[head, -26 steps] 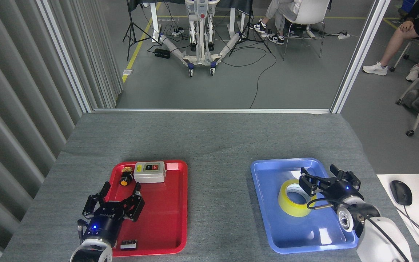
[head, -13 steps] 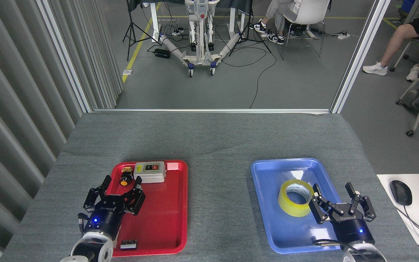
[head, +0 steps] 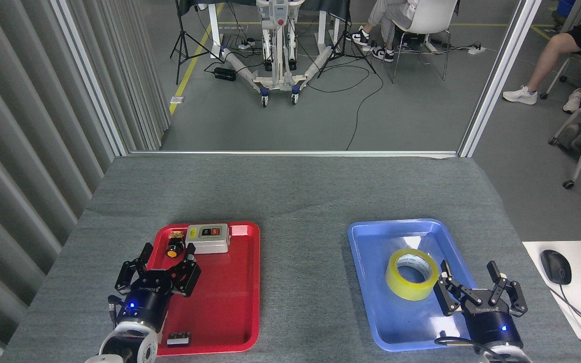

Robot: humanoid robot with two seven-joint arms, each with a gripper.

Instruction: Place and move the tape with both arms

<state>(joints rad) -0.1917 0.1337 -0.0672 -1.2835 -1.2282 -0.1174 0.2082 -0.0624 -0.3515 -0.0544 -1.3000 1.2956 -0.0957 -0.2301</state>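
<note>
While the left gripper (head: pixel 167 256) sits at the lower left of the frame with its black fingers spread wide and nothing between them, it hovers over the near left part of a red tray (head: pixel 240 312), pointing toward the top of the frame. Just beyond its fingertips, at the tray's far end, lie a small black knob with a yellow cap (head: pixel 173 250) and a grey switch box (head: pixel 208 238); a small black block (head: pixel 178 339) lies at the tray's near edge. Right of centre, a blue tray (head: pixel 371 242) holds the tape (head: pixel 411 274), which lies flat with its white core facing up, in the middle of the tray. At the lower right, the right gripper (head: pixel 469 276) points up the frame over the tray's near right corner, fingers wide apart and empty. The tape lies just beside its left fingertip, to the upper left, not between the fingers. Both trays rest on a grey table (head: pixel 295 186).
</note>
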